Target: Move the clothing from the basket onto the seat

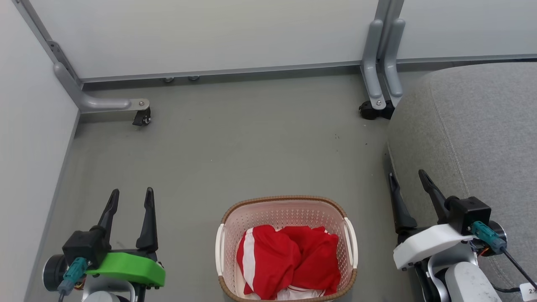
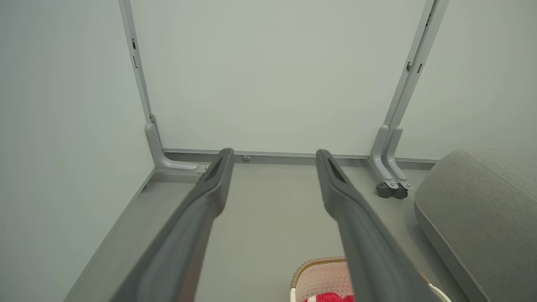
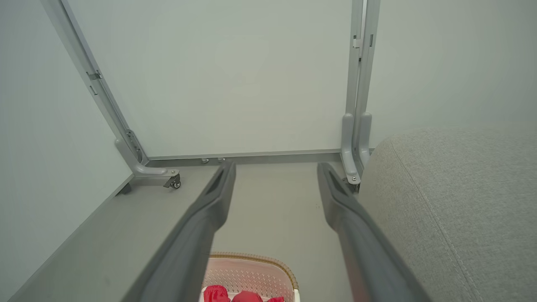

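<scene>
Currently left gripper & right gripper both gape, empty. Clothing in basket looks soft, light, floppy; prob. best pinched at its raised centre fold.

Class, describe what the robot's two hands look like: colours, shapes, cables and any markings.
Each hand has two long, dark, tapering fingers rising from a black block. The left hand carries a bright green cover and a teal plug. The right hand has a white cover and a second teal plug feeding a black cable, with a white printed tag nearby.
</scene>
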Controlling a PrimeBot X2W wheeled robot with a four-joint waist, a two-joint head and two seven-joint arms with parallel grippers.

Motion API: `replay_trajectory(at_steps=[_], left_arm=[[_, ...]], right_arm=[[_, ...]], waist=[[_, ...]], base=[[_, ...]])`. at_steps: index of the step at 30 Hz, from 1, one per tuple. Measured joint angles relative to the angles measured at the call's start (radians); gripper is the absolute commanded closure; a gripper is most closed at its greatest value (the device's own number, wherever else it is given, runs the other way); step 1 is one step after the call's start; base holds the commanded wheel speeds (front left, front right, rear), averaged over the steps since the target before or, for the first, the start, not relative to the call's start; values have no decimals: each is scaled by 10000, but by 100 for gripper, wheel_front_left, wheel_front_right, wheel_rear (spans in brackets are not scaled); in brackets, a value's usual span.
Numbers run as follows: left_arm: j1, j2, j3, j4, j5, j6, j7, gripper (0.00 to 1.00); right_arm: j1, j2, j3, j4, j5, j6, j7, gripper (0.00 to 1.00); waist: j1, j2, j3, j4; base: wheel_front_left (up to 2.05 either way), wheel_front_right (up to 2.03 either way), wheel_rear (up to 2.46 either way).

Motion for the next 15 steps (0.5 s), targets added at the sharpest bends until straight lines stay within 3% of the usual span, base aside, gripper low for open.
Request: replay_trajectory(at_steps=[15], left_arm=[[-26, -81, 247, 134, 562, 0, -150, 0]], right_arm=[[0, -4, 21, 98, -345, 2, -81, 0]], waist=[[0, 0, 79, -49]], base=[[0, 0, 0]])
